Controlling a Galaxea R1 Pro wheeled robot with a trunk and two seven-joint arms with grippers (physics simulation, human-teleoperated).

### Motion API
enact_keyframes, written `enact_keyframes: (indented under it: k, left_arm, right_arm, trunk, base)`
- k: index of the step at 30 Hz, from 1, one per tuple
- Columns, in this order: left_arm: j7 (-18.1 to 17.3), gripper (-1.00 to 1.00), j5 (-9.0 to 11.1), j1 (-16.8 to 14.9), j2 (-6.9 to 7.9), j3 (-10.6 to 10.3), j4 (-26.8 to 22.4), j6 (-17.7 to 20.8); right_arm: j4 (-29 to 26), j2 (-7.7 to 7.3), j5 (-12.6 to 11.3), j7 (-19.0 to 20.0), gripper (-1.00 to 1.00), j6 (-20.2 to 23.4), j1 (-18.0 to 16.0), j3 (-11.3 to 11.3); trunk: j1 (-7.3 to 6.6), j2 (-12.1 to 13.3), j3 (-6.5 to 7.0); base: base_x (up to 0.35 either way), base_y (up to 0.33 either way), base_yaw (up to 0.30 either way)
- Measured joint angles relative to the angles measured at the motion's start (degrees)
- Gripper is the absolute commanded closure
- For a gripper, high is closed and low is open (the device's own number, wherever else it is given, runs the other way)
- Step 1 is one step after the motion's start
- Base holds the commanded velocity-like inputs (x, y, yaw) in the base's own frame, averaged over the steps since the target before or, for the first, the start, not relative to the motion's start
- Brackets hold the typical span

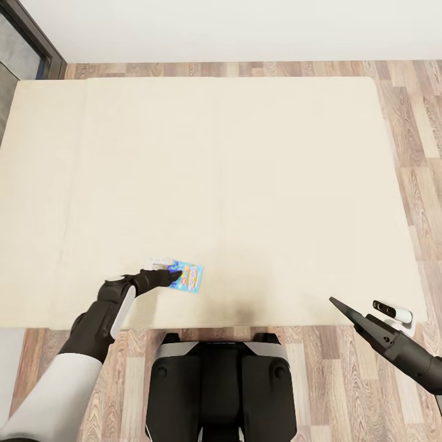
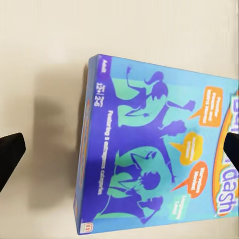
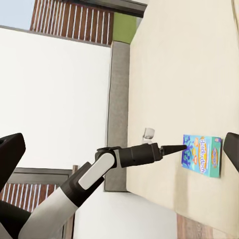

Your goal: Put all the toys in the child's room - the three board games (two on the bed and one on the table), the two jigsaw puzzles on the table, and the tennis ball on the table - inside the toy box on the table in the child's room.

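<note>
Now the left gripper (image 1: 175,275) is stretched out over the near part of the bed (image 1: 245,153), right above a single board game (image 1: 187,276) that lies flat on the beige mattress. From the head camera its dark fingers reach onto the end of the box that faces the left arm, while the far end, with its orange and pink lettering, pokes out just past the fingertips. Looking along the left wrist camera, the board game (image 2: 159,149) sits squarely in front of the gripper (image 2: 119,149): one black fingertip (image 2: 10,154) stands out over bare mattress beyond the box's blue side edge, the other fingertip (image 2: 232,149) over the printed lid near the orange title band. So the jaws are spread apart, straddling one edge of the box; whether either finger touches the lid cannot be told. The lid shows purple dancing figures on turquoise, with orange speech bubbles.

The right gripper (image 1: 344,309) hangs well away from the box, at the near right corner of the bed, its fingers reaching in over the mattress edge. Its wrist camera looks back across the mattress: the two fingertips (image 3: 11,157) frame that view with a wide gap between them, jaws parted and nothing in them, and beyond sits the board game (image 3: 201,155) with the left gripper (image 3: 177,148) pointing at its near end
</note>
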Motion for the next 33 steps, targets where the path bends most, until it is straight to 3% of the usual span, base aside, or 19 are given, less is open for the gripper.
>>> enact_keyframes:
  k: [33]
  left_arm:
    - [-0.58, -1.0, -0.2, 0.0, -0.24, -0.21, 0.05, -0.07]
  right_arm:
    - [0.04, 0.0, 0.0, 0.02, -1.0, 0.0, 0.02, 0.02]
  trunk:
    - [0.0, 0.0, -1.29]
  base:
    - [0.0, 0.0, 0.0]
